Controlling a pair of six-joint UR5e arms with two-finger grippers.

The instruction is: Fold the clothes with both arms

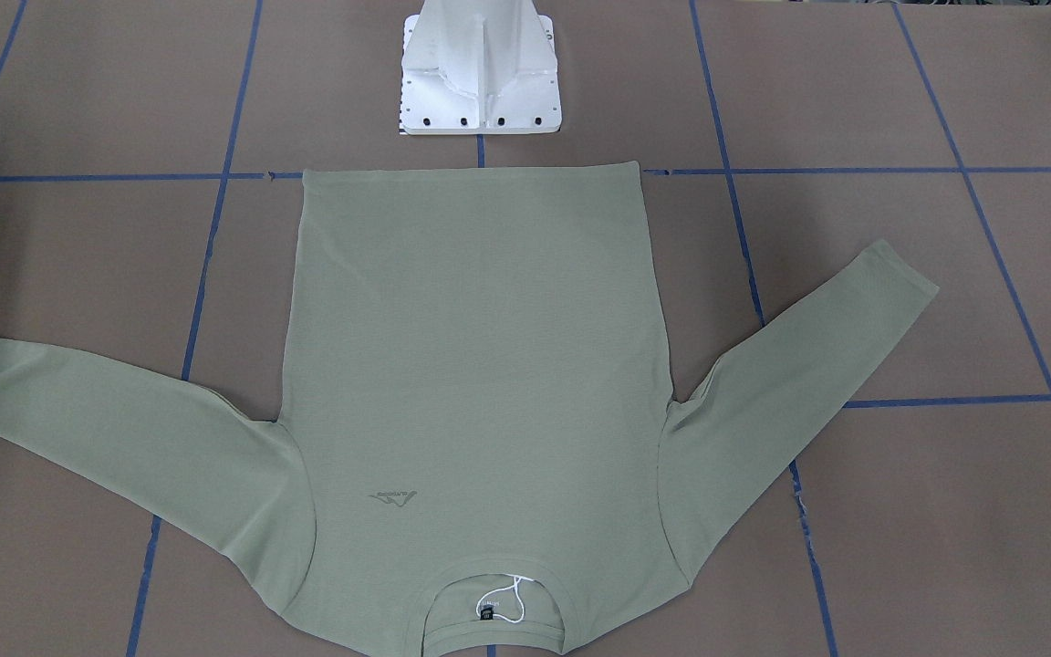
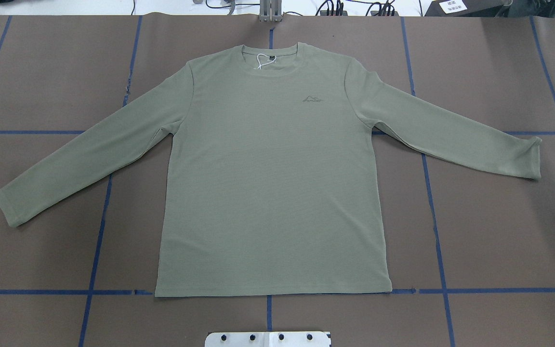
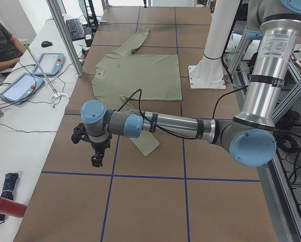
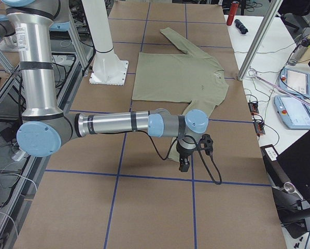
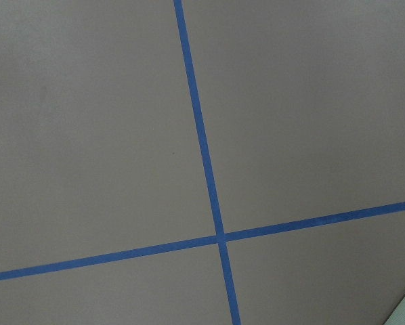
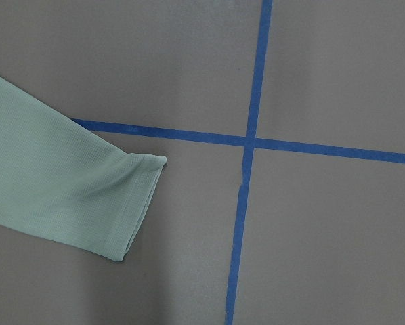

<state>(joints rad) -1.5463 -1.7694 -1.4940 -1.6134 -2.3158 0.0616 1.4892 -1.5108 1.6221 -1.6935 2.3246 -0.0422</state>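
The sage-green shirt lies flat and face up on the brown table, both sleeves spread out and the neck label at the far side. It also shows in the front view. My left gripper hangs over bare table just beyond the left sleeve's cuff. My right gripper hangs over the table near the right sleeve's end. The right wrist view shows that cuff. Neither gripper shows in the overhead or front view. I cannot tell whether they are open or shut.
The white pedestal base stands by the shirt's hem. Blue tape lines grid the table. Metal posts and a desk with tablets border the far side. A red bottle lies on that desk.
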